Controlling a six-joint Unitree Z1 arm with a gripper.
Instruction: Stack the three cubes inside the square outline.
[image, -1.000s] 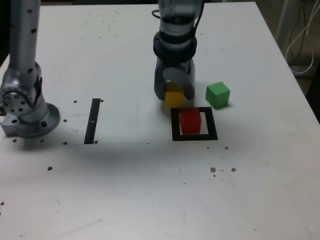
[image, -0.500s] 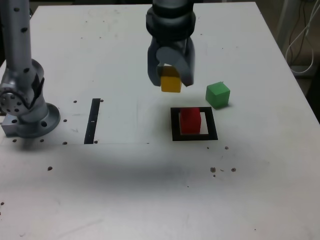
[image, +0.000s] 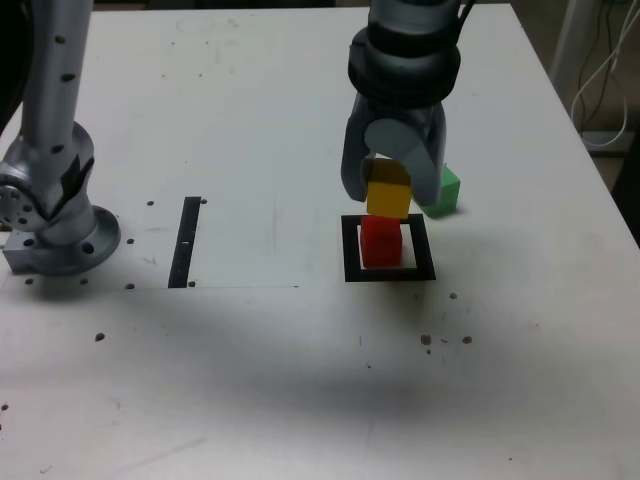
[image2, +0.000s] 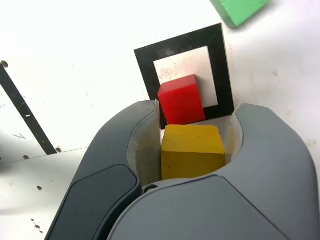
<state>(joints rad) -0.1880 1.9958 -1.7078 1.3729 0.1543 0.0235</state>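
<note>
Gripper (image: 390, 192) clamps yellow cube (image: 388, 194) above red cube (image: 380, 242); red apparently inside square outline (image: 350, 250)

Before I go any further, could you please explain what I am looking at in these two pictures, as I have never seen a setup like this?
This is a single robot arm bolted to a white table. One picture comes from a camera standing off the arm, looking across the table; the other from a camera on the arm's wrist, looking down past its pincer. The pincer is shut on a yellow cube, held in the air just above a red cube. The red cube sits inside a black square outline. A green cube rests on the table beyond the outline, and a straight black strip lies toward the exterior view's left.
</note>
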